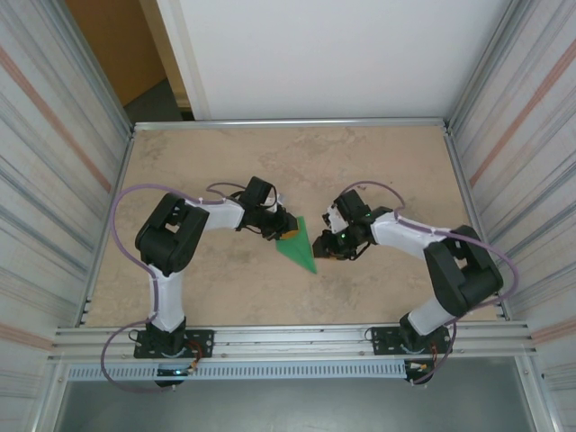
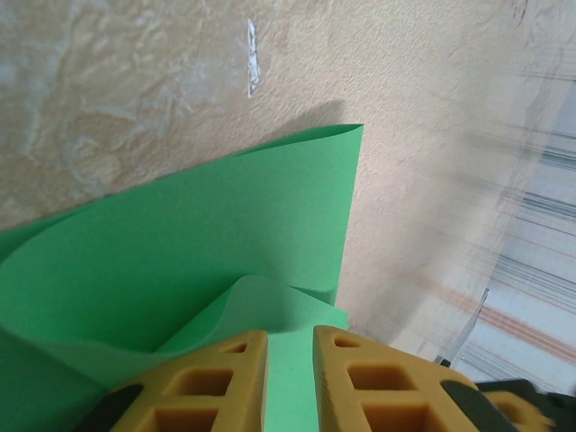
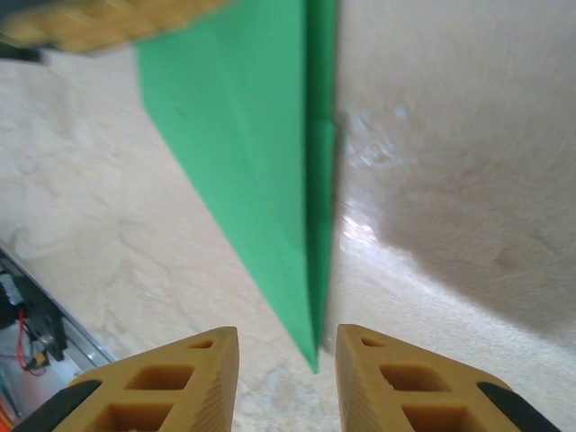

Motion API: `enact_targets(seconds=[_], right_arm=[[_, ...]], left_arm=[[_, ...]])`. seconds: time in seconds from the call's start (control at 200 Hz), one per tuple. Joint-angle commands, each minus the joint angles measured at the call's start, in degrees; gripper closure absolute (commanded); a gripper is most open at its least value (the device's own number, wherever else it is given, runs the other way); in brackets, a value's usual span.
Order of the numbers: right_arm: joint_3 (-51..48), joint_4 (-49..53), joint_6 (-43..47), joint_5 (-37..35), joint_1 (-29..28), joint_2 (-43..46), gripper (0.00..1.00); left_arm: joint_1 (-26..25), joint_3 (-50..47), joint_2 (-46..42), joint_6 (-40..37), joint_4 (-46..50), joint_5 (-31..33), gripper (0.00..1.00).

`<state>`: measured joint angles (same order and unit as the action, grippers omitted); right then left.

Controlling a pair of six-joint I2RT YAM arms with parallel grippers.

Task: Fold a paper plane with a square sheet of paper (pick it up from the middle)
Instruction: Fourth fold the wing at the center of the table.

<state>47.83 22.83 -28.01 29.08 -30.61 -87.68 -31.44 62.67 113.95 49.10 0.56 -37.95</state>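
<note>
Yellow fingers [image 2: 216,387] of your left jaws are pinching the wide end of the green paper [image 2: 180,261]. It is folded to a pointy shape and sits between the two arms, over the tabletop [image 1: 225,153]. Your right jaws are spread, with the paper's tip just in front. One pinch holds it, so a fast pull could bend it or let the fold pop open.

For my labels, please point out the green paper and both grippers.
folded green paper [image 1: 300,245], top view, its flat middle.
left gripper [image 2: 290,337], left wrist view, between fingertips.
right gripper [image 3: 286,333], right wrist view, between fingertips.
</note>
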Motion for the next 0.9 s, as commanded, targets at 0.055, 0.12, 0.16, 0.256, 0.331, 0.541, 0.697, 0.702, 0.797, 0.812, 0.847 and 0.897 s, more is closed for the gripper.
enact_targets(seconds=[0.055,0.12,0.16,0.256,0.331,0.541,0.697,0.702,0.797,0.812,0.847,0.897], right_arm=[[3.76,-0.81,-0.30,1.18,-1.20,-0.43,0.74],[4.99,-2.14,-0.31,2.43,-2.36,-3.05,0.80],[5.47,-3.01,-0.43,3.02,-2.79,-4.65,0.84],[6.23,-4.60,-0.97,3.58,-3.23,-7.92,0.88],[6.14,-5.03,-0.92,2.98,-3.23,-9.53,0.91],[4.79,-4.91,-0.48,1.66,-2.61,-12.91,0.93],[3.68,-3.17,0.08,-0.48,-2.36,-15.07,0.93],[3.63,-3.11,0.07,-0.54,-2.40,-15.16,0.93],[3.08,-2.29,0.23,-1.45,-2.42,-15.99,0.94],[3.06,-2.21,0.29,-1.64,-2.43,-16.03,0.94],[2.97,-1.97,0.32,-1.91,-2.41,-16.29,0.94],[2.88,-1.64,0.34,-2.45,-2.42,-16.49,0.94]], left_arm=[[0.10,0.04,2.00,-0.78,3.49,1.30,0.80],[0.08,-0.04,1.89,-0.68,3.48,1.38,0.80],[0.15,-0.06,1.84,-0.71,3.49,1.46,0.80],[0.09,-0.02,1.66,-0.54,3.40,1.33,0.80],[0.08,-0.11,1.46,-0.55,3.48,1.22,0.80],[0.14,0.38,0.97,-0.06,2.90,0.61,0.80],[0.13,1.35,-0.51,-0.22,2.76,-0.04,0.80],[0.10,1.37,-0.59,-0.23,2.77,-0.07,0.80],[-0.08,1.57,-1.98,-0.61,2.54,-0.20,0.80],[-0.07,1.54,-2.24,-0.69,2.48,-0.17,0.80],[-0.16,1.43,-2.83,-0.78,2.37,-0.19,0.80],[-0.48,0.99,-3.75,-1.12,2.00,-0.24,0.80]])
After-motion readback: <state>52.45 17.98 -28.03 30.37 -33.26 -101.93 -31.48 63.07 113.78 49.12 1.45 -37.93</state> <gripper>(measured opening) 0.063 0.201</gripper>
